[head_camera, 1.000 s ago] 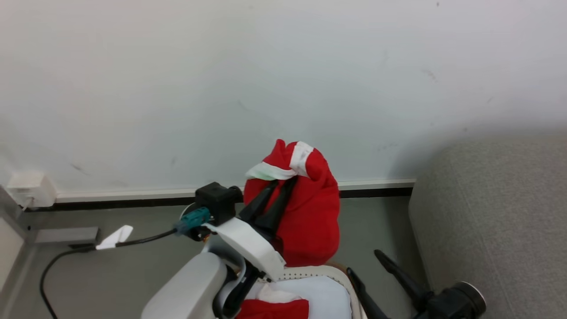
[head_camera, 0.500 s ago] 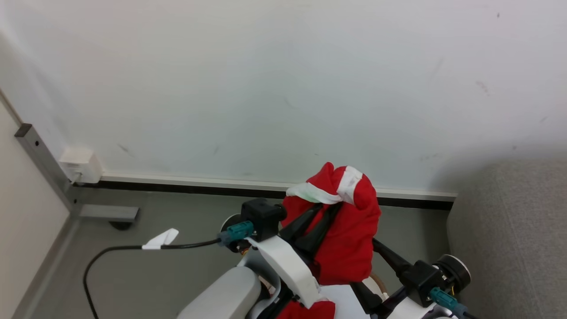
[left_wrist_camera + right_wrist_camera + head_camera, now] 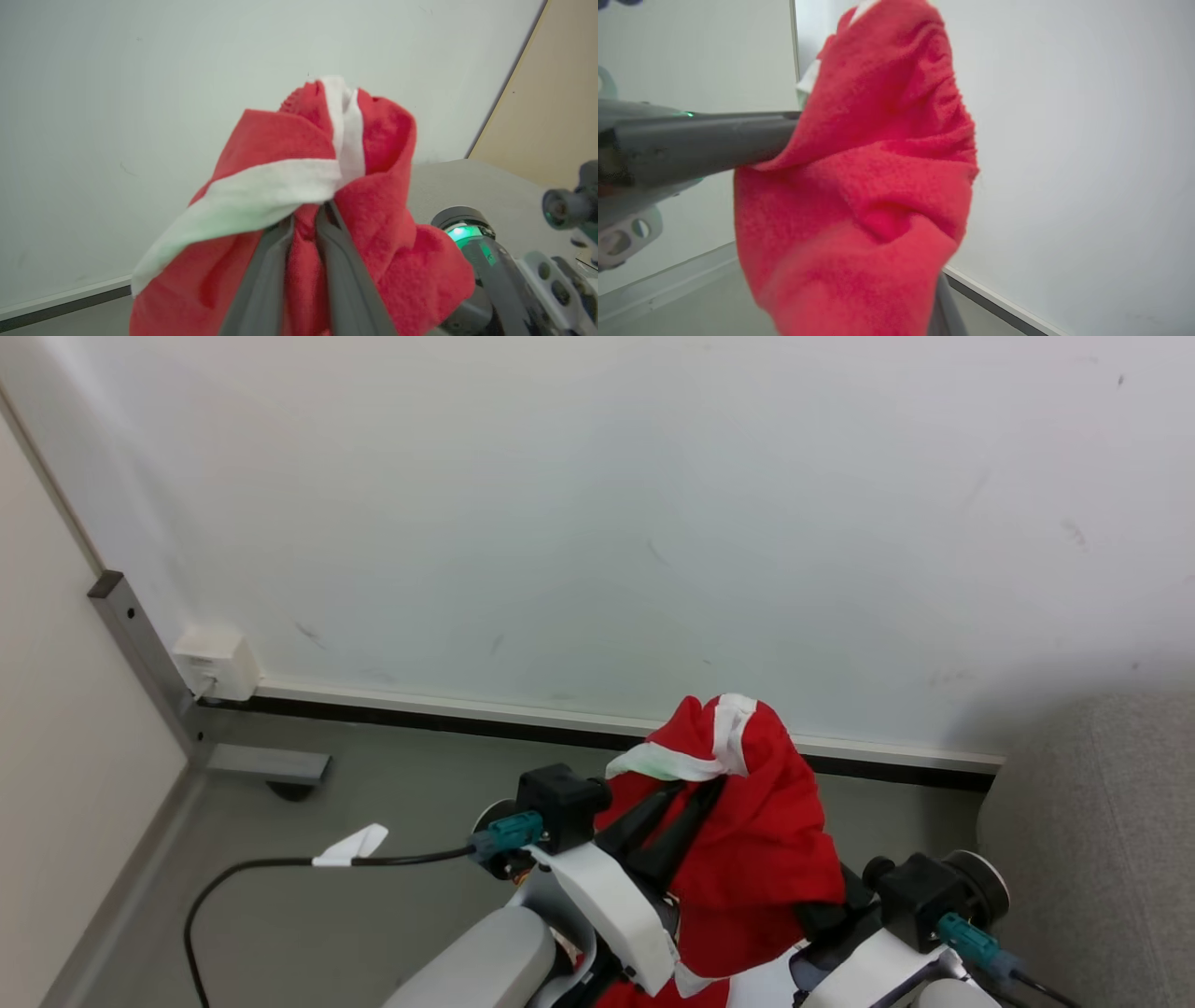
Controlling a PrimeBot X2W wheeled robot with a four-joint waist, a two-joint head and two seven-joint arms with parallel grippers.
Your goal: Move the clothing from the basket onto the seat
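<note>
Head view: left gripper (image 3: 695, 787) clamped on red fleece garment (image 3: 761, 840), held clear of floor (image 3: 373, 915), left of grey woven sofa (image 3: 1102, 840). Right gripper (image 3: 826, 917) at garment's right hem, tips buried in cloth; grip undeterminable.
Left wrist view: fingers (image 3: 268, 280) pinch bunched fabric beneath twisted white band (image 3: 261, 186); green ring light (image 3: 460, 232) lit at right.
Right wrist view: nap fuzzy, folds rounded; skirting (image 3: 1004, 303) behind.

Clothing (image 3: 756, 840) over left gripper (image 3: 698, 787), seat (image 3: 1102, 821) at right, wall (image 3: 597, 523) behind
</note>
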